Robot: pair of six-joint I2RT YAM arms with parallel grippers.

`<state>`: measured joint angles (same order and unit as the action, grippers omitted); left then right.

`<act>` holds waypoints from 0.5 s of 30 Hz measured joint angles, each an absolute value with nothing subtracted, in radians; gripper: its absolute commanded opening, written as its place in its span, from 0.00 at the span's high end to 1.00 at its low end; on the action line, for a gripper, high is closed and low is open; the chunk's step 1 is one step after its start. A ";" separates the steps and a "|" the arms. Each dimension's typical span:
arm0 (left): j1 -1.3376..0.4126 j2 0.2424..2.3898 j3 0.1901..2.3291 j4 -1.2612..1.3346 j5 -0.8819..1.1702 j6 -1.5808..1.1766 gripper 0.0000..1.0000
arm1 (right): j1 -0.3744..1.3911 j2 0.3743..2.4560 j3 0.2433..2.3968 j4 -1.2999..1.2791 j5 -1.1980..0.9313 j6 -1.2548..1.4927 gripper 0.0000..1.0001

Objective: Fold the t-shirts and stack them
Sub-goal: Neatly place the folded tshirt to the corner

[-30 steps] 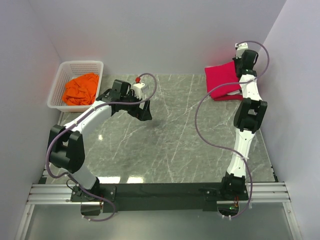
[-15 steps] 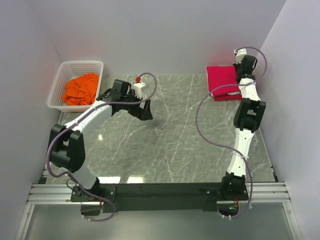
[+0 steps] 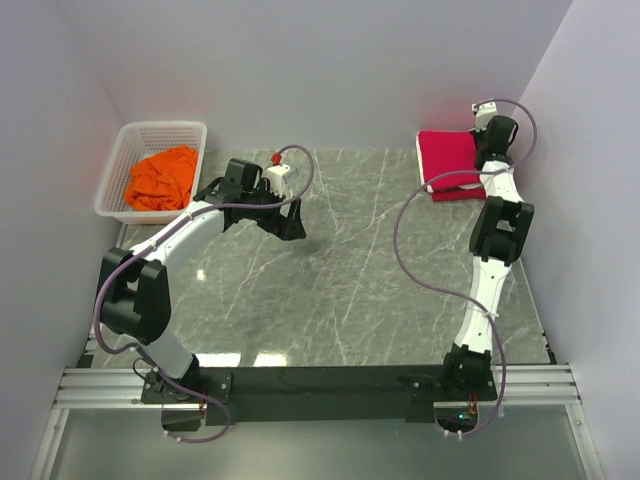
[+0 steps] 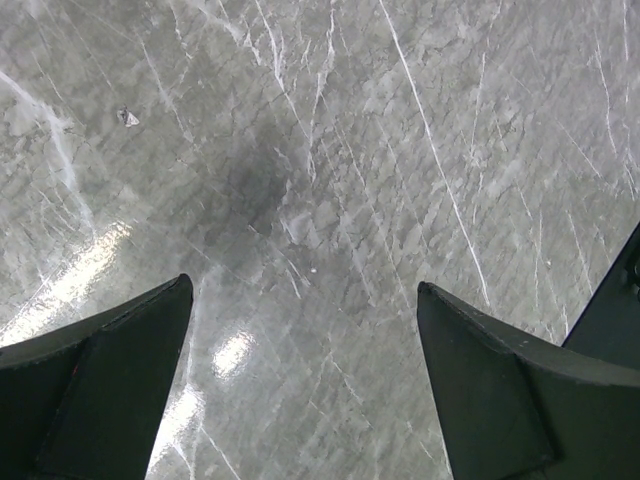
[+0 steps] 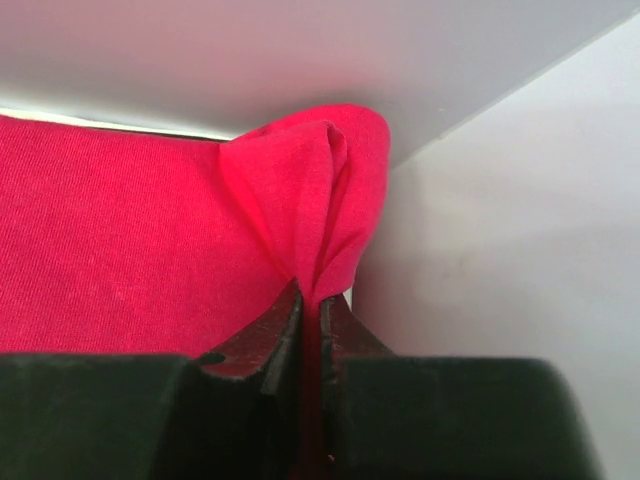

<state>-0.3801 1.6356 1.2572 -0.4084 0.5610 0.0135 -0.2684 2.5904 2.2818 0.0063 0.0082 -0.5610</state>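
Note:
A folded crimson-red t-shirt (image 3: 448, 162) lies at the far right corner of the table. My right gripper (image 5: 312, 305) is shut on a pinched fold of this red t-shirt (image 5: 120, 250), close to the back wall. In the white basket at the far left sits a crumpled orange t-shirt (image 3: 162, 177). My left gripper (image 4: 305, 350) hangs open over bare marble, nothing between its fingers; in the top view this left gripper (image 3: 290, 222) is left of the table's centre. No white printed t-shirt shows.
The white lattice basket (image 3: 135, 140) stands at the far left corner against the wall. The side wall (image 5: 520, 230) rises right beside the right gripper. The grey marble tabletop (image 3: 350, 270) stretches between the two arms.
The right gripper has come down a little, still holding the red t-shirt, and the shirt lies about where it did. The left arm has not moved.

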 measured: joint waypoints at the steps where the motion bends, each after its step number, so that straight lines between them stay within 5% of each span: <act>1: -0.380 1.636 1.257 -0.408 0.561 0.014 0.01 | -0.269 2.591 2.280 0.010 0.012 -0.567 0.79; 2: -0.380 1.637 1.257 -0.408 0.561 0.014 0.01 | -0.269 2.591 2.275 0.019 0.017 -0.570 0.65; 4: -0.380 1.637 1.258 -0.409 0.560 0.014 0.01 | -0.269 2.591 2.271 0.044 0.038 -0.578 0.54; 15: -0.380 1.617 1.265 -0.433 0.520 0.018 0.01 | -0.292 2.569 2.197 0.100 0.121 -0.583 0.50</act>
<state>-0.3798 1.6173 1.2652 -0.4328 0.5198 0.0181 -0.2916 2.5694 2.1967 0.0998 0.1207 -0.5827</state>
